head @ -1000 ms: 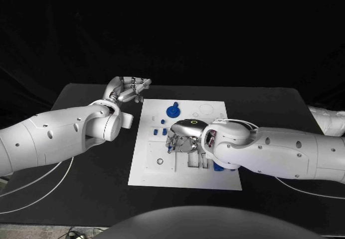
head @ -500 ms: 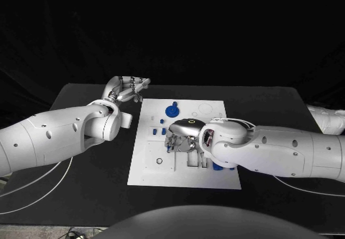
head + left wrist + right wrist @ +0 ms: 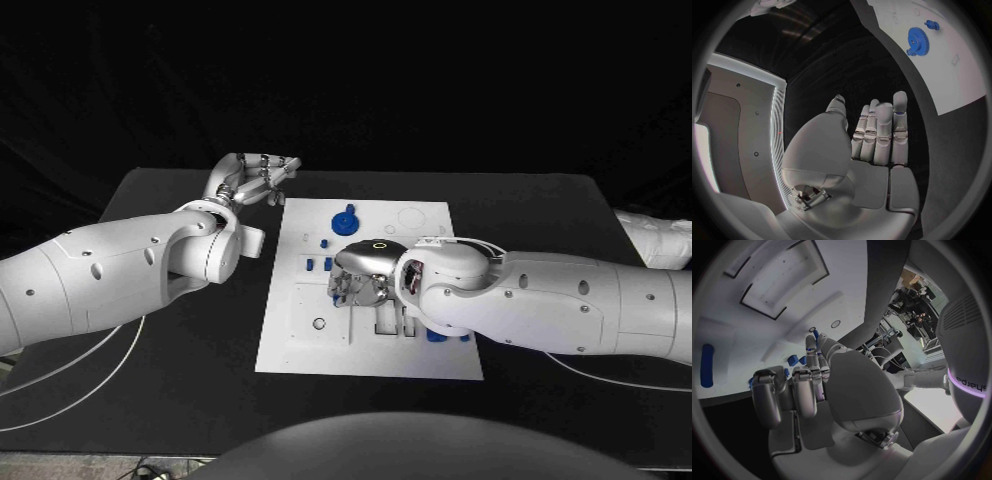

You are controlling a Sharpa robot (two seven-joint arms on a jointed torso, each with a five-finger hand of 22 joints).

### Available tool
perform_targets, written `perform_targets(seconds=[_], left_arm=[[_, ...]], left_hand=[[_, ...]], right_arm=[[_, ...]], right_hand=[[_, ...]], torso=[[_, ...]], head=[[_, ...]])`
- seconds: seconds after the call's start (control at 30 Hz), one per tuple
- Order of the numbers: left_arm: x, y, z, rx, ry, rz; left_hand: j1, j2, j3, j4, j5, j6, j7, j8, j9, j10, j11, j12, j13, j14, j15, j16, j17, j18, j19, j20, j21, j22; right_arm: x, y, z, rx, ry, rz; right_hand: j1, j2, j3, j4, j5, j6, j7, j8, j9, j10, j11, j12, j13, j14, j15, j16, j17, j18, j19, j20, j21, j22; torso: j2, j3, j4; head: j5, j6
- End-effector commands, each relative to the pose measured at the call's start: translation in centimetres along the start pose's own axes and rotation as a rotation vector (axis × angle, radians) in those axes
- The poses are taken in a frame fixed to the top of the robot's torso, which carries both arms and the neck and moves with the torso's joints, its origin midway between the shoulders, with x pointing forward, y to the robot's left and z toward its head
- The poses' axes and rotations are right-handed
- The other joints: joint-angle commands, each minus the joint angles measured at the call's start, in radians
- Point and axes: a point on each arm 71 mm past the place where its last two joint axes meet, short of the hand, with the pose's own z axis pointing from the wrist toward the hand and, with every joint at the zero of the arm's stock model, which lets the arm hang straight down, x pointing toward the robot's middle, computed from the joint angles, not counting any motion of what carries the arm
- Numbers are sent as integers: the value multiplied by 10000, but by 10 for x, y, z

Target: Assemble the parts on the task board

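Head view: right hand, grasp indiscernible, over task board centre; left hand, fingers extended, empty, at ten o'clock; blue gear at twelve.

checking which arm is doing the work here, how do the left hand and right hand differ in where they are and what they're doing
The left hand is off the task board, above the black table beside its far left corner; the right hand is over the board's middle. The left hand's fingers are together and hold nothing; the right hand reaches down among the small blue parts, though I cannot tell whether it holds one. Both are silver hands on white arms.
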Motion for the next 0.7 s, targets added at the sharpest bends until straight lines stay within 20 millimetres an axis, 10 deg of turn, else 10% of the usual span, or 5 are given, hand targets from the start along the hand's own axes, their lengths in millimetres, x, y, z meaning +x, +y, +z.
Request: perform_targets(seconds=[0.03, 0.7], left_arm=[[2, -1, 0, 101, 75, -65], [2, -1, 0, 92, 108, -81]], left_hand=[[3, 94, -69, -2, 47, -54, -5, 64, 11, -60, -5, 35, 2, 83, 4, -11, -12, 70, 43, 12, -51, -13], [3, 94, -69, -2, 47, -54, -5, 64, 11, -60, -5, 35, 2, 83, 4, -11, -12, 70, 43, 12, -51, -13]], right_arm=[[2, 0, 1, 58, 182, -273], [4, -1, -1, 274, 399, -578]], right_hand=[[-102, -37, 63, 22, 16, 34, 40, 56, 11, -58, 29, -42, -9, 1043, 66, 41, 2627, -68, 1047, 69, 45, 2630], [-113, -36, 75, 29, 16, 16, 57, 38, 4, -86, 38, -39, -8, 1043, 78, 41, 2627, -68, 1047, 85, 45, 2630]], torso=[[2, -4, 1], [3, -1, -9]], head=[[-10, 15], [-66, 8]])
